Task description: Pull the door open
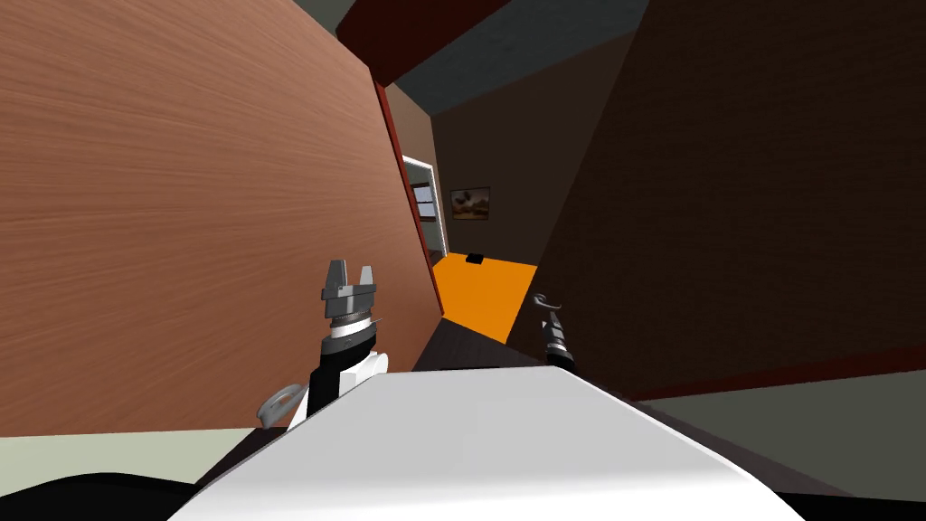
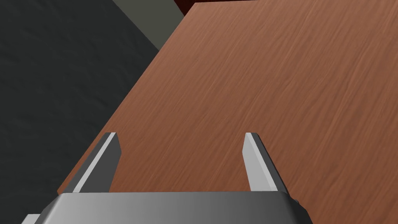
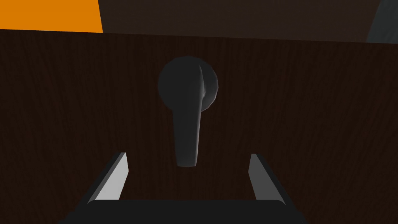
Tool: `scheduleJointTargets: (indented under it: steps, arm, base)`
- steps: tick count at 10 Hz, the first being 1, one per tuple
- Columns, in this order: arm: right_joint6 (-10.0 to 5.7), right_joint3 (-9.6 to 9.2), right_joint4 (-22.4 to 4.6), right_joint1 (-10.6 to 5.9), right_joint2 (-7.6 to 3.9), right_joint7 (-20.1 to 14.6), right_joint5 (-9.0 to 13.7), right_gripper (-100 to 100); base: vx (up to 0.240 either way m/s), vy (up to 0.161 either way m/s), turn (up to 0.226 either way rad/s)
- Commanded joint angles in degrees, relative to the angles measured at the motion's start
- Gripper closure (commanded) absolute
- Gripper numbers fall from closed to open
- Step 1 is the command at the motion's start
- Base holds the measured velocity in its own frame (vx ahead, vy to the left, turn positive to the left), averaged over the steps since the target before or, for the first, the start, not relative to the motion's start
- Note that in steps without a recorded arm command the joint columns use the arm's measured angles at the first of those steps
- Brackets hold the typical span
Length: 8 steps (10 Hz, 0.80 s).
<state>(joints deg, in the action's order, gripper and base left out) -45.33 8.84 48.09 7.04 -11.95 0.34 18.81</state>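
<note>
Lever handle (image 3: pixel 188 124), dark and smooth, is sitting on the dark wood door (image 3: pixel 311 116). It is looking rigid and probably slippery, so mid-lever seems the best hold, and the door is likely swinging heavily. Right tool (image 3: pixel 188 155) is standing released, blades either side of the handle's free end. Left tool (image 2: pixel 180 134), also released, is facing a brown wood panel (image 2: pixel 272 77) away from the handle. Shadow is blurring the handle's edges and hiding any hinges.
</note>
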Motion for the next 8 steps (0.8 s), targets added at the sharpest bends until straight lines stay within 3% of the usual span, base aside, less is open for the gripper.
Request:
scheduleJointTargets:
  steps: [1, 2, 3, 5, 6, 7, 8]
  arm:
    - [-1.19, 0.62, -1.45, 0.68, -1.73, -2.0, 0.55, -100]
    - [-1.19, 0.62, -1.45, 0.68, -1.73, -2.0, 0.55, -100]
    - [-2.07, 1.1, -2.63, 1.22, -3.18, -3.53, 0.98, -100]
    - [-2.81, 1.5, -3.64, 1.68, -4.41, -4.84, 1.35, -100]
    - [-2.16, 1.42, -2.46, 1.94, -3.97, -4.32, 1.27, -100]
    - [-2.16, 1.42, -2.46, 1.94, -3.97, -4.32, 1.27, 100]
    - [-2.16, 1.42, -2.46, 1.94, -3.97, -4.32, 1.27, 100]
  base:
    - [0.205, -0.027, 0.162]
    - [0.149, -0.029, 0.048]
    - [0.166, -0.01, 0.129]
    - [0.179, -0.035, 0.089]
    - [0.068, -0.017, 0.01]
    - [-0.008, 0.001, -0.006]
    - [-0.025, 0.006, 0.0]
